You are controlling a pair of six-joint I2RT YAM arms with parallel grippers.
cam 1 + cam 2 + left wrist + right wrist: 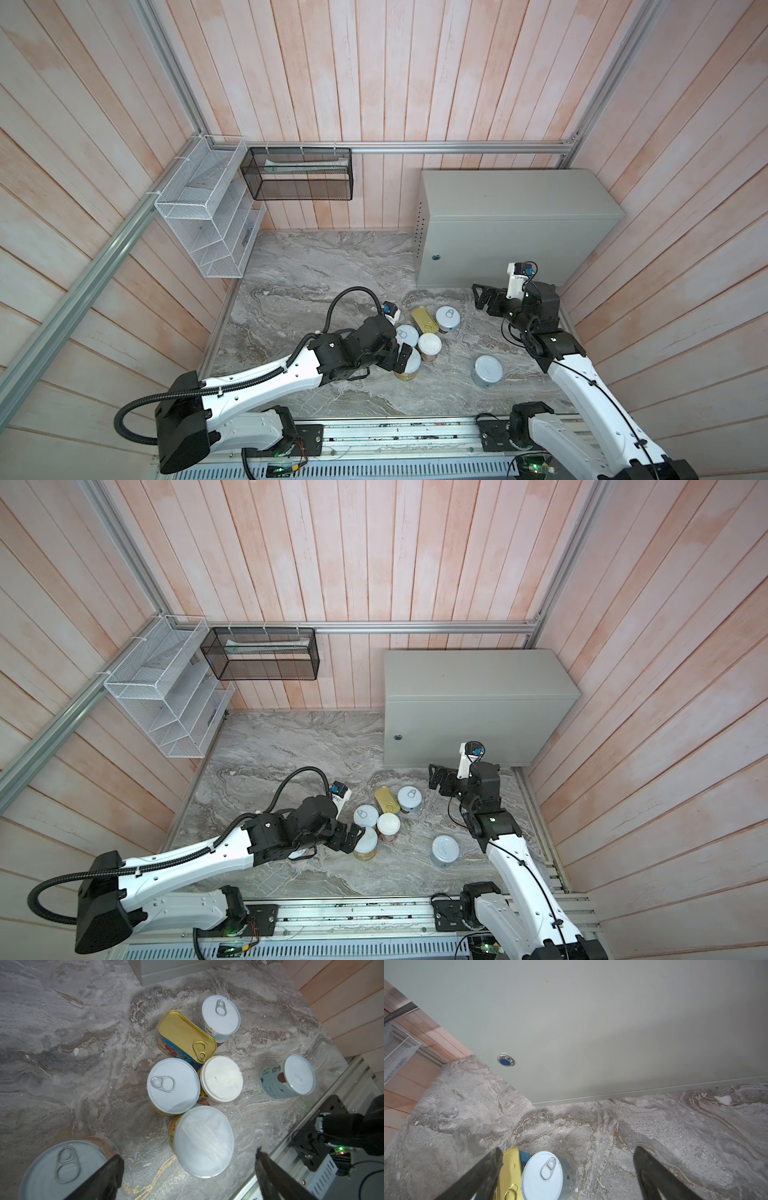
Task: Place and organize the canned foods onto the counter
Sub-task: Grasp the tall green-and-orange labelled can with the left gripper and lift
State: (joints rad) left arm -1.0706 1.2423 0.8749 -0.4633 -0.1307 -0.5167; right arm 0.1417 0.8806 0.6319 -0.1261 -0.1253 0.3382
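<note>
1. The tins (429, 344) cluster on the marbled surface (311, 270), none yet on the cabinet (519, 199).
2. The left end effector (400, 360) hovers open over the nearest tin (412, 368), likely to straddle it.
3. The right end effector (480, 298), open and empty, hangs near the cabinet front.

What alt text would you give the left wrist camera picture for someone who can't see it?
Seven tins stand on a grey marbled slab: six round, one gold-topped rectangular tin. The left gripper, open, points toward a plain-topped round tin.
</note>
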